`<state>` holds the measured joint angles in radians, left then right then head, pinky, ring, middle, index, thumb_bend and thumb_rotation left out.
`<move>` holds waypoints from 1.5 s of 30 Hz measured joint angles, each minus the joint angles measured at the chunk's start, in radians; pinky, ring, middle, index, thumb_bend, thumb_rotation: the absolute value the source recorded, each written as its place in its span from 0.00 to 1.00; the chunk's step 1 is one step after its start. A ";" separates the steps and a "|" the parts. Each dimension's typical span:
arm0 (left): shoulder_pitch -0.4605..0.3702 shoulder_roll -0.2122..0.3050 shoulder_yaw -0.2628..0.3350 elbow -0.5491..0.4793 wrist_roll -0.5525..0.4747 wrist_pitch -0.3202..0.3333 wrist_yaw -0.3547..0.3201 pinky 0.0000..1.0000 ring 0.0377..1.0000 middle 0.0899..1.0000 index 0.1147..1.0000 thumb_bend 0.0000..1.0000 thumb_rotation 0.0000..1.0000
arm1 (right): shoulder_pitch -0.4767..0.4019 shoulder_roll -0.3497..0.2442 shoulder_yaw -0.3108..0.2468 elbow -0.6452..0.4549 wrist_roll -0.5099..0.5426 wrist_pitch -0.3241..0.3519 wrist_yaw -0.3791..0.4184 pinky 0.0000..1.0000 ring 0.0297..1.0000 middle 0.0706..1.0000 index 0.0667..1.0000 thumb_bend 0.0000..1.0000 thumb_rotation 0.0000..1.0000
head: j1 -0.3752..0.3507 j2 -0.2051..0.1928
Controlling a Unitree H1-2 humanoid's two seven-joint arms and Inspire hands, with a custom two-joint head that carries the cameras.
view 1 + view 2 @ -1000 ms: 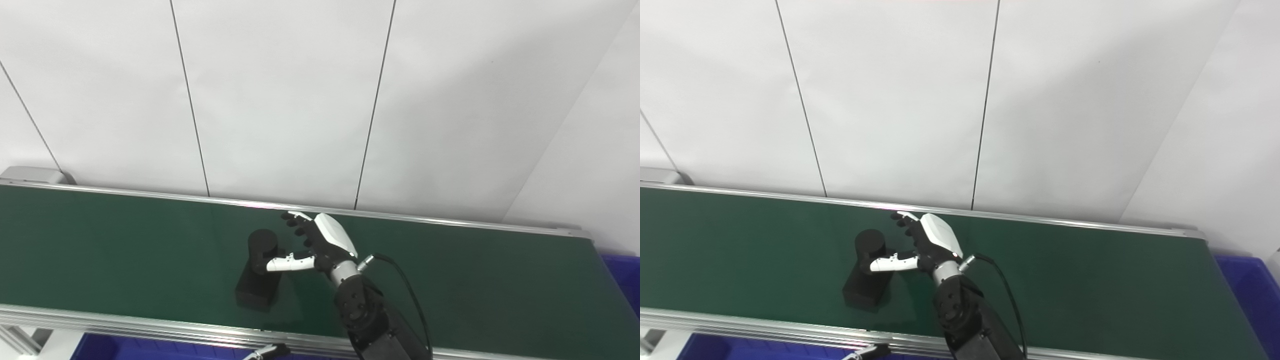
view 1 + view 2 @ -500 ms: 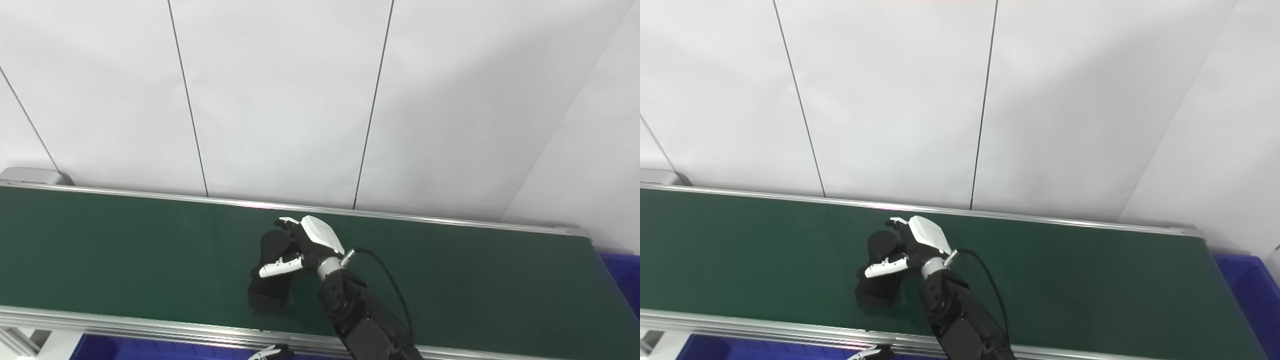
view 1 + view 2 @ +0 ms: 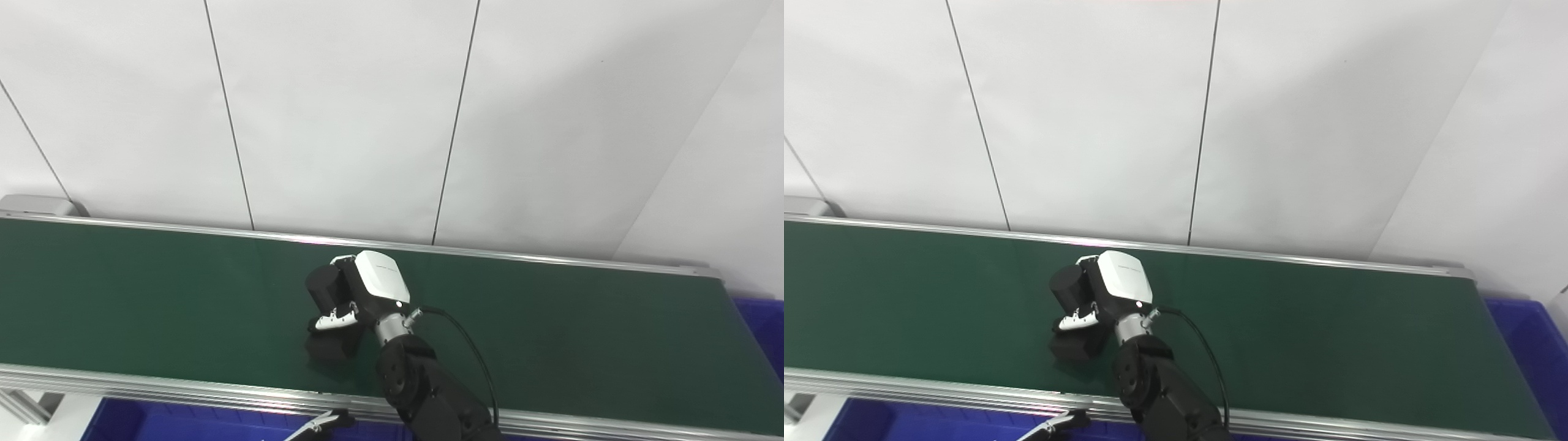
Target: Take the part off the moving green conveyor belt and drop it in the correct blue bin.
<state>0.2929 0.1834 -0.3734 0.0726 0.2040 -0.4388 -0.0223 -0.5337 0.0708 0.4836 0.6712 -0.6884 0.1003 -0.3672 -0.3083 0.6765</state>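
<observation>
The part (image 3: 323, 288) is black, a round cylinder on a block base (image 3: 331, 348), and sits on the green conveyor belt (image 3: 153, 306) near its middle. My right hand (image 3: 367, 294), white-backed with black fingers, is shut on the part, with fingers round the cylinder's far side and the thumb (image 3: 334, 320) across its front. It also shows in the right eye view (image 3: 1108, 288). I cannot tell if the base is off the belt. Only a fingertip of my left hand (image 3: 318, 422) shows at the bottom edge, below the belt's near rail.
A blue bin (image 3: 759, 324) stands past the belt's right end. Another blue bin (image 3: 153, 422) lies below the near rail (image 3: 184, 392) at the bottom left. A white panelled wall rises behind the far rail (image 3: 520, 260).
My right hand went from open beside the part to closed around its cylinder. The part drifted a little right along the belt. The camera tilted slightly.
</observation>
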 measured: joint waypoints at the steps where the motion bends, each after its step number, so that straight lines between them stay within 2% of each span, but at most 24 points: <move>1: -0.001 0.002 0.001 0.000 -0.001 0.000 0.000 0.84 0.87 0.86 0.75 0.90 0.29 | 0.005 0.000 -0.002 -0.001 -0.001 -0.002 -0.015 0.37 0.43 0.53 0.43 0.51 0.00 | 0.000 0.000; 3: -0.004 0.004 0.001 0.000 -0.017 0.000 -0.003 0.85 0.87 0.86 0.75 0.90 0.28 | 0.016 -0.004 -0.004 -0.004 -0.008 -0.007 -0.049 0.41 0.44 0.52 0.42 0.51 0.00 | -0.006 0.003; 4: -0.006 0.005 0.002 0.000 -0.021 0.000 -0.007 0.85 0.87 0.86 0.75 0.90 0.28 | 0.024 -0.009 -0.006 -0.010 -0.009 -0.012 -0.066 0.47 0.46 0.51 0.41 0.51 0.00 | -0.006 0.005; 6: -0.008 0.006 0.003 0.001 -0.022 0.000 -0.012 0.85 0.87 0.86 0.74 0.90 0.28 | 0.043 -0.018 -0.012 -0.030 -0.010 -0.017 -0.081 0.49 0.46 0.51 0.40 0.51 0.00 | -0.008 0.006; 9: -0.009 0.005 0.005 0.003 -0.044 0.000 -0.022 0.86 0.87 0.86 0.75 0.90 0.26 | 0.082 -0.032 -0.024 -0.095 -0.010 -0.018 -0.083 0.43 0.44 0.53 0.41 0.51 0.00 | -0.009 0.009; 11: -0.008 0.005 0.009 0.003 -0.061 0.000 -0.029 0.86 0.88 0.87 0.75 0.90 0.24 | 0.111 -0.038 -0.040 -0.156 -0.007 -0.020 -0.086 0.36 0.43 0.52 0.42 0.51 0.00 | -0.017 0.029; 13: -0.008 0.004 0.013 0.003 -0.071 0.000 -0.040 0.87 0.88 0.87 0.76 0.89 0.24 | 0.148 -0.044 -0.064 -0.240 0.002 -0.020 -0.083 0.33 0.43 0.52 0.41 0.51 0.00 | -0.018 0.031; 15: -0.006 0.003 0.017 -0.001 -0.081 0.000 -0.048 0.87 0.88 0.87 0.76 0.89 0.24 | 0.190 -0.049 -0.083 -0.335 0.005 -0.020 -0.082 0.33 0.43 0.52 0.41 0.51 0.00 | -0.034 0.063; 16: -0.004 0.002 0.020 -0.005 -0.083 0.000 -0.053 0.87 0.88 0.87 0.76 0.89 0.24 | 0.204 -0.050 -0.091 -0.365 0.005 -0.020 -0.082 0.33 0.43 0.52 0.41 0.51 0.00 | -0.034 0.063; 18: -0.004 0.000 0.022 -0.018 -0.083 0.000 -0.061 0.86 0.88 0.87 0.77 0.88 0.25 | 0.239 -0.053 -0.109 -0.429 0.007 -0.017 -0.073 0.30 0.43 0.52 0.41 0.51 0.00 | -0.048 0.089; 21: 0.001 -0.018 0.036 -0.028 -0.070 0.000 -0.062 0.88 0.89 0.88 0.77 0.87 0.27 | 0.348 -0.056 -0.143 -0.633 0.006 -0.012 -0.050 0.30 0.43 0.51 0.41 0.51 0.00 | -0.051 0.092; 22: 0.004 -0.022 0.039 -0.029 -0.064 0.001 -0.062 0.89 0.90 0.88 0.77 0.87 0.28 | 0.384 -0.055 -0.153 -0.690 0.005 -0.010 -0.043 0.32 0.43 0.51 0.41 0.51 0.00 | -0.058 0.104; 25: 0.008 -0.024 0.041 -0.045 -0.059 0.013 -0.074 0.91 0.91 0.89 0.78 0.86 0.27 | 0.472 -0.054 -0.188 -0.800 0.008 0.017 -0.011 0.34 0.41 0.52 0.42 0.51 0.00 | -0.061 0.115; 28: 0.007 -0.030 0.051 -0.066 -0.062 0.033 -0.083 0.93 0.93 0.90 0.79 0.84 0.26 | 0.575 -0.061 -0.218 -0.879 0.028 0.020 0.006 0.30 0.43 0.50 0.42 0.51 0.00 | -0.060 0.127; 31: 0.007 -0.039 0.058 -0.066 -0.065 0.042 -0.096 0.94 0.94 0.90 0.79 0.84 0.27 | 0.677 -0.065 -0.236 -0.929 0.045 0.019 0.008 0.29 0.43 0.49 0.42 0.51 0.00 | -0.064 0.129; 33: 0.007 -0.044 0.064 -0.066 -0.065 0.049 -0.103 0.95 0.94 0.90 0.80 0.84 0.27 | 0.735 -0.076 -0.241 -0.951 0.047 0.014 0.008 0.32 0.41 0.50 0.43 0.51 0.00 | -0.077 0.129; 38: 0.000 -0.051 0.077 -0.062 -0.064 0.049 -0.108 0.94 0.93 0.90 0.81 0.83 0.29 | 0.826 -0.087 -0.253 -0.960 0.047 -0.004 0.005 0.33 0.39 0.51 0.43 0.51 0.00 | -0.086 0.121; 43: -0.007 -0.054 0.084 -0.057 -0.085 0.049 -0.116 0.97 0.94 0.90 0.82 0.83 0.26 | 0.935 -0.090 -0.278 -0.965 0.046 -0.006 0.005 0.31 0.43 0.49 0.43 0.51 0.00 | -0.084 0.129; 45: -0.011 -0.054 0.087 -0.054 -0.086 0.049 -0.118 0.97 0.94 0.90 0.82 0.83 0.27 | 0.956 -0.098 -0.291 -0.964 0.042 -0.006 0.005 0.36 0.41 0.50 0.43 0.51 0.00 | -0.086 0.130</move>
<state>0.2824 0.1290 -0.2868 0.0181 0.1176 -0.3897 -0.1402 0.4223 -0.0272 0.1930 -0.2927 -0.6462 0.0941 -0.3619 -0.3942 0.8069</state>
